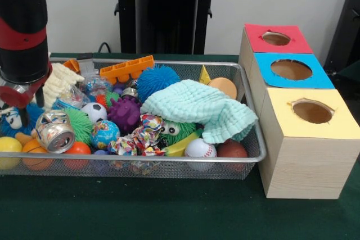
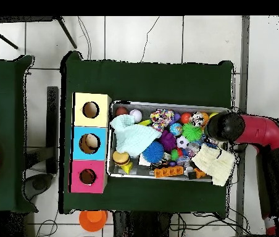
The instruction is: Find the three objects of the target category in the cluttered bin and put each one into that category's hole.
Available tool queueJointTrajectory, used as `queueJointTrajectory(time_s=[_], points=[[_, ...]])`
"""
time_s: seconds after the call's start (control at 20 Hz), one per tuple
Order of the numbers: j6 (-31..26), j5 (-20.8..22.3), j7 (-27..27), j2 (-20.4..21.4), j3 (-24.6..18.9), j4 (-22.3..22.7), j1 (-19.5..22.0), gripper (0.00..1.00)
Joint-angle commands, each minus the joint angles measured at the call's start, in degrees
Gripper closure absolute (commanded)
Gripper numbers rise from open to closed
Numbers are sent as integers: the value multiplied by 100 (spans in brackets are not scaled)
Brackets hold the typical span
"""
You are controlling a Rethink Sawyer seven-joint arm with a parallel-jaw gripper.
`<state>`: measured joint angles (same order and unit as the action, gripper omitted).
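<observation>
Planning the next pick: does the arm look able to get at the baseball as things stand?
Probably yes: the baseball lies uncovered by the bin's front wall, beside the cloth, though the arm hangs over the opposite end.

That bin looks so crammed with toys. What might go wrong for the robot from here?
1. The mint cloth drapes over several toys, so a wanted one may stay hidden.
2. The arm hangs over the bin's crowded end beside the crushed can; digging there could shove toys over the low wire rim.
3. The balls, like the baseball, are round and tightly packed, so they may slip or roll.
</observation>
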<state>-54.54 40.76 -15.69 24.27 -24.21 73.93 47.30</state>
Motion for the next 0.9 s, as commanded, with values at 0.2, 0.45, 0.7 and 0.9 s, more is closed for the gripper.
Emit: queueJointTrajectory(time_s=[0.2,0.45,0.7,0.9], points=[[216,413,1105,-322,-330,-140,93,0],[250,367,1250,-461,-445,-259,190,0],[387,369,1288,-708,-572,-476,229,0],[409,356,1259,-785,-673,-596,192,0]])
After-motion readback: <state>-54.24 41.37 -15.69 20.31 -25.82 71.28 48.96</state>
